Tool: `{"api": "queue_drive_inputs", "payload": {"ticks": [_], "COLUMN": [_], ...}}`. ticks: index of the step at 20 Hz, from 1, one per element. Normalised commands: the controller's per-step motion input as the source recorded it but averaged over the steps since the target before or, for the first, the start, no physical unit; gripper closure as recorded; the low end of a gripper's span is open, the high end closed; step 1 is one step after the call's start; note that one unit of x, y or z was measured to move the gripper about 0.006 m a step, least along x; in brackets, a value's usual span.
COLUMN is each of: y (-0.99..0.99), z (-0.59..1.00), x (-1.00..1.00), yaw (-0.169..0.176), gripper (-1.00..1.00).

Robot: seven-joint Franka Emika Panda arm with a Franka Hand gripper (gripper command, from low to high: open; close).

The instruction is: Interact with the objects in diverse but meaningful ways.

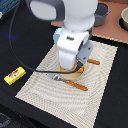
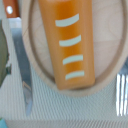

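The orange scored bread-like slab [image 2: 66, 42] is held lengthwise above a shallow pale oval dish [image 2: 107, 67], hiding most of its middle; four pale curved score marks cross its top. In the exterior view the arm hides nearly all of it, and only an orange sliver shows under the wrist. The dish sits on a beige woven placemat [image 1: 60, 92] spread on a black tabletop [image 1: 107, 107]. Just beside the dish on one side lies a knife [image 2: 23, 75] with an orange handle, and on the other the tines of a fork [image 2: 120, 92]; in the exterior view the fork [image 1: 71, 82] lies on the near part of the mat, its orange handle pointing to the exterior view's right.

Well apart, off the mat at the exterior view's left, a small yellow rectangular box [image 1: 14, 75] with red marks rests on the tabletop (the marks are too blurred to read). At the far right a grey pot [image 1: 101, 14] stands on a brownish surface.

The claw holds the slab, its fingers out of both views, so I cannot tell whether they are apart or together.
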Motion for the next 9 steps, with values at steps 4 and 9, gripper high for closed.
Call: {"api": "queue_drive_inputs", "payload": {"ticks": [4, 9], "y": [0.05, -0.01], "z": [0.03, 0.0], "x": [-0.02, 0.0], "yaw": [0.014, 0.0], "gripper": [-1.0, -1.0]}}
